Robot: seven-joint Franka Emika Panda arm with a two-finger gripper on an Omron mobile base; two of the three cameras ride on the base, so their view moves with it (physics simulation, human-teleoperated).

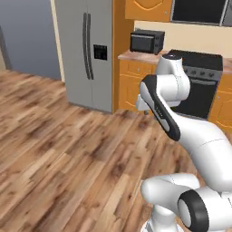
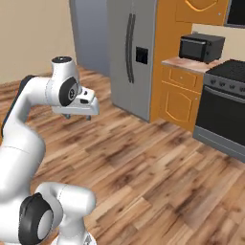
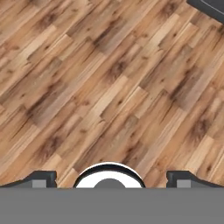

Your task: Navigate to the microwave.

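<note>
The white Franka arm with dark joints (image 1: 181, 131) is folded above the brown wood-plank floor (image 1: 68, 149), its wrist bent so that the end effector (image 3: 111, 179) points straight down at the planks. In the hand view the two dark fingertips (image 3: 41, 178) stand far apart at the lower corners, so the end effector is spread wide and holds nothing. In the right base view the end effector (image 2: 78, 116) hangs under the white hand, well above the floor.

Beyond the arm, across open floor, stands the tall grey double-door refrigerator with dark vertical handles (image 1: 88, 52). Just beside it, on its right, runs a row of orange wooden base cabinets (image 2: 179, 98) under a pinkish stone bench (image 2: 184, 63). A small black box oven (image 1: 146, 41) rests on that bench against the wall. To the right of the cabinets sits the black stove with a knob row (image 2: 225, 107).

The wide microwave with a large black glass door and grey frame (image 1: 199, 11) is mounted high on the wall directly above the stove, beside an orange upper cabinet (image 1: 147, 9). It lies at the far right of the scene, well apart from the robot, cut by the upper edge of the left base view.
</note>
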